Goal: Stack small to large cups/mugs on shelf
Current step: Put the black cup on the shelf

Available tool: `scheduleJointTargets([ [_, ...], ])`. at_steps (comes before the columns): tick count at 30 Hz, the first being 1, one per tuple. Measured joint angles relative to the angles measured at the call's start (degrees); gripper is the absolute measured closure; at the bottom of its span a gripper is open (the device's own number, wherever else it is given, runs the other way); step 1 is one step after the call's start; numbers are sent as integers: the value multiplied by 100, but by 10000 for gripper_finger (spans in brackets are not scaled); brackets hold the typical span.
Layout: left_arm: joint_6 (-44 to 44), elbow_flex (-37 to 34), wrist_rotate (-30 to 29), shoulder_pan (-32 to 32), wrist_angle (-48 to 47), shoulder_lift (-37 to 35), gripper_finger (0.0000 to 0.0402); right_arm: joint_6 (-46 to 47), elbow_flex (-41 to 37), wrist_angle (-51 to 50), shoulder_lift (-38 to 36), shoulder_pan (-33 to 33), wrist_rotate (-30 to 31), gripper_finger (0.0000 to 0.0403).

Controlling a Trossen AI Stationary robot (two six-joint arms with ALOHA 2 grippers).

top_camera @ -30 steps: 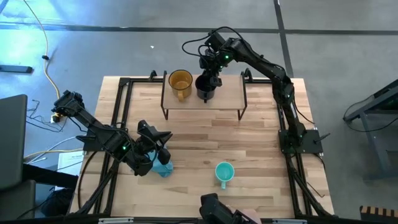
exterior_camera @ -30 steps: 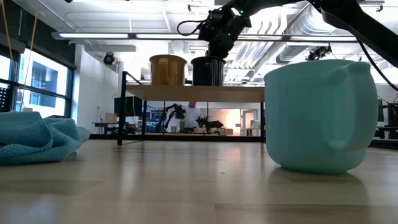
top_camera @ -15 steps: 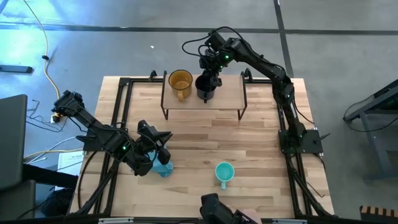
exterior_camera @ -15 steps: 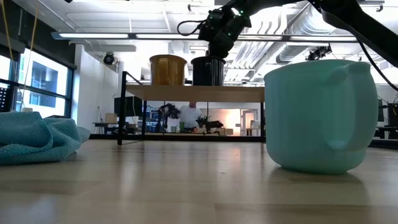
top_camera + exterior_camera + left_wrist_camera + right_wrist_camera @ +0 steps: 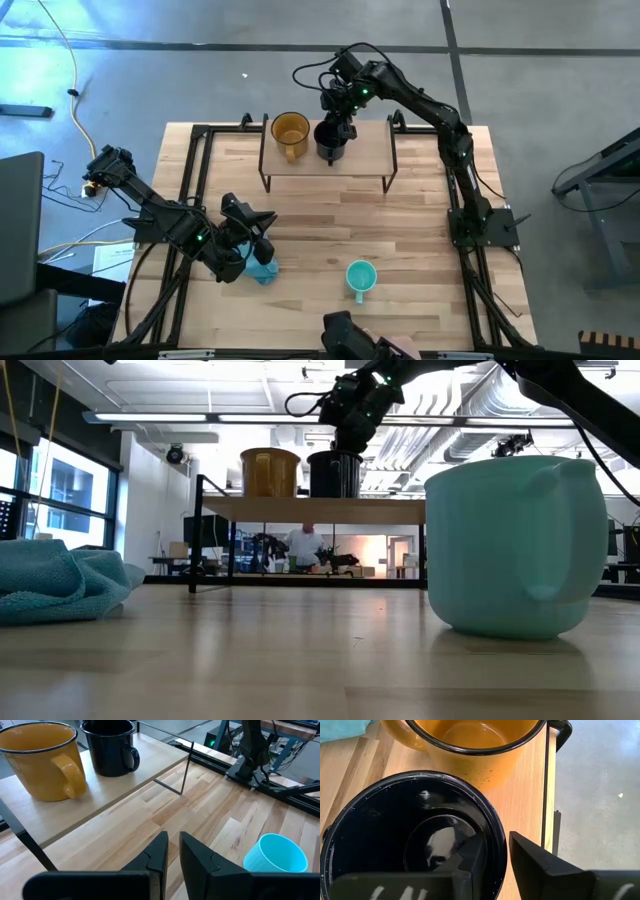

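The amber mug (image 5: 290,132) and the black mug (image 5: 330,142) stand side by side on their bases on the small wooden shelf (image 5: 365,158) at the table's far side. My right gripper (image 5: 339,126) reaches down from above, part open at the black mug (image 5: 395,835). The teal mug (image 5: 360,278) stands upright on the tabletop near the front edge and looms large in the low view (image 5: 515,545). My left gripper (image 5: 262,228) waits at the table's left, part open and empty, beside the blue cloth (image 5: 263,270). My right gripper straddles the black mug's rim (image 5: 501,840) on the far side, one finger (image 5: 470,857) inside the mug and the other (image 5: 535,862) outside. The fingers point down from above. The mug stands upright with its base on the shelf.
The blue cloth lies bunched on the tabletop at the left (image 5: 60,585). Black frame rails (image 5: 195,180) run along the table's left and right sides. Bare tabletop lies between the shelf and the teal mug. A person (image 5: 303,546) shows far off in the room behind.
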Motion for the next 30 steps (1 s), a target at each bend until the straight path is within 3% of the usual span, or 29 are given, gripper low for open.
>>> scheduleJointTargets([
  [17, -13, 0, 0, -1, 4, 0, 364, 107, 15, -310, -17, 25, -185, 319],
  [30, -22, 0, 101, -1, 17, 0, 364, -47, 15, -262, -17, 74, 134, 319],
])
